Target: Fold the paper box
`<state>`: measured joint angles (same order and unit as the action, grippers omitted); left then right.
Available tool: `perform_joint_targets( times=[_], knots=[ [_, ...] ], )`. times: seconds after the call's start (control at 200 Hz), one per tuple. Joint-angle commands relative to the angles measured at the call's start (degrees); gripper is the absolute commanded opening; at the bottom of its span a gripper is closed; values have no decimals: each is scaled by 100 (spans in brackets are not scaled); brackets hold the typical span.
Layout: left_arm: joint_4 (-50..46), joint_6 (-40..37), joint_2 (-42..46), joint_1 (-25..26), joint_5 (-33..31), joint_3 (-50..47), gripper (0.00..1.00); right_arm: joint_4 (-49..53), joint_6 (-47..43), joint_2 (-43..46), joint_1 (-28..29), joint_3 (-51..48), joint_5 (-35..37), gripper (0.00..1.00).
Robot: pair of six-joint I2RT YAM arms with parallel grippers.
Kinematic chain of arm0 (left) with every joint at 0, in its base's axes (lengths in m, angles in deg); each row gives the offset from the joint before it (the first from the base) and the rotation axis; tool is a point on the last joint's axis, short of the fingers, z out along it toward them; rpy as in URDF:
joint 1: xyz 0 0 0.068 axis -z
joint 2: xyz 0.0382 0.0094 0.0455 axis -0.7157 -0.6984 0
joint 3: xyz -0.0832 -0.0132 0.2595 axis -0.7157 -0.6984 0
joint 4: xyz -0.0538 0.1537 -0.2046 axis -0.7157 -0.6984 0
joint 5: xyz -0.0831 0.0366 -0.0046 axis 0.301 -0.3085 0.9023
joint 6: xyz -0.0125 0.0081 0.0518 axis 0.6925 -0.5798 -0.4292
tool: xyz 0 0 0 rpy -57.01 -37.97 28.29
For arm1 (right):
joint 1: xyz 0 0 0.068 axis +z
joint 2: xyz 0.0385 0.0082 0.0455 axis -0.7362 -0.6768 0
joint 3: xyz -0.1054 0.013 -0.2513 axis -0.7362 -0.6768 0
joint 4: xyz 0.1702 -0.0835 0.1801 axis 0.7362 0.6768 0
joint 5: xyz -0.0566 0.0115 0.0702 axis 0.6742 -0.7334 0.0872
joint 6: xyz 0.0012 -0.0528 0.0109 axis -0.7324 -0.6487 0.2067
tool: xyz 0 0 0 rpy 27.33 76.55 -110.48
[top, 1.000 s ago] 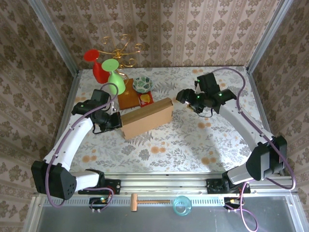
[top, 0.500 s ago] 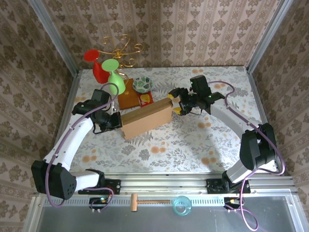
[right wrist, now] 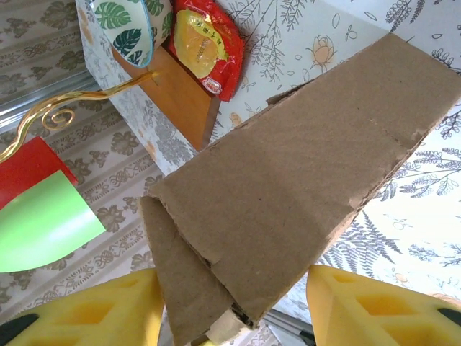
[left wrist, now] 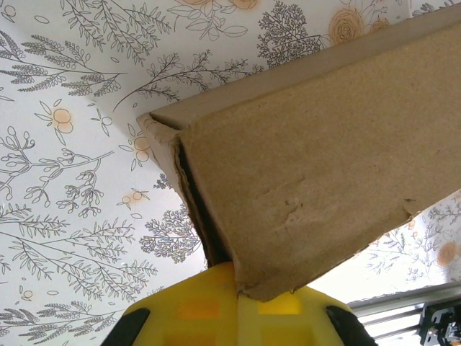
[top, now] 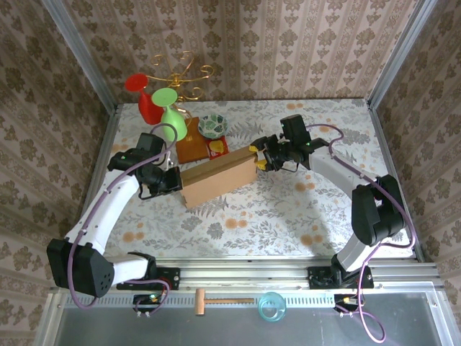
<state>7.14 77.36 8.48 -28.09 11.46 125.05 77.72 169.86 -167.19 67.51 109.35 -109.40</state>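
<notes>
The right claw (top: 259,160) has come in from the right side of the table (top: 302,216). A second ago it hung well clear of the paper box (top: 220,176), and now it sits at the box's right end. In the right wrist view its yellow fingers (right wrist: 79,310) stand apart on either side of that end, with the cardboard and a loose inner flap between them. They look close to the cardboard, but I cannot tell whether they press on it yet.

The left claw (top: 171,180) has not shifted from the box's left end. The left wrist view shows it closed on the end wall there, with the cardboard corner running down into its yellow pads.

The box lies mid-table where it lay before, a shallow brown slab slanting from near-left to far-right. It sits just near of the wooden stand base (top: 191,150) and the red snack packet (top: 216,148).

With both ends now covered, the task seems to have reached the closing of the right end. The left arm appears to anchor the box while the right arm is placed to tuck or pinch the flap. The flap looks slack, so it could buckle rather than slide in.
</notes>
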Motion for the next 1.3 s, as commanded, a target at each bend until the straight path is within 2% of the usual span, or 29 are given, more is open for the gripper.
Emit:
perform_joint_targets(
  times=[0.0,0.095,0.18,0.27,0.38,0.535,0.735,0.985,1.14,1.29],
  knots=[
    [-240,231,67,5,11,193,15,114,-53,-120,-34,-146,-18,51],
    [-137,548,281,-42,266,343,32,131,-64,-124,-41,-181,8,47],
    [42,913,500,-137,549,439,43,149,-77,-130,-39,-191,26,45],
    [294,1304,704,-466,972,326,51,171,-94,-161,-41,-191,22,44],
    [506,1602,770,-892,1363,42,54,171,-103,-189,-41,-166,9,42],
    [723,1649,709,-1129,1505,-257,55,185,-108,-203,-39,-138,0,40],
    [903,1555,645,-1246,1411,-644,51,204,-121,-201,-46,-147,-1,39],
    [1396,1491,582,-1365,1423,-1254,36,245,-155,-209,-43,-143,-10,37],
    [1717,1577,576,-1357,1530,-1531,22,377,-250,-195,-48,-149,26,34],
    [1745,1597,653,-1361,1610,-1641,15,498,-385,-147,-100,-191,69,31]
  ],
)
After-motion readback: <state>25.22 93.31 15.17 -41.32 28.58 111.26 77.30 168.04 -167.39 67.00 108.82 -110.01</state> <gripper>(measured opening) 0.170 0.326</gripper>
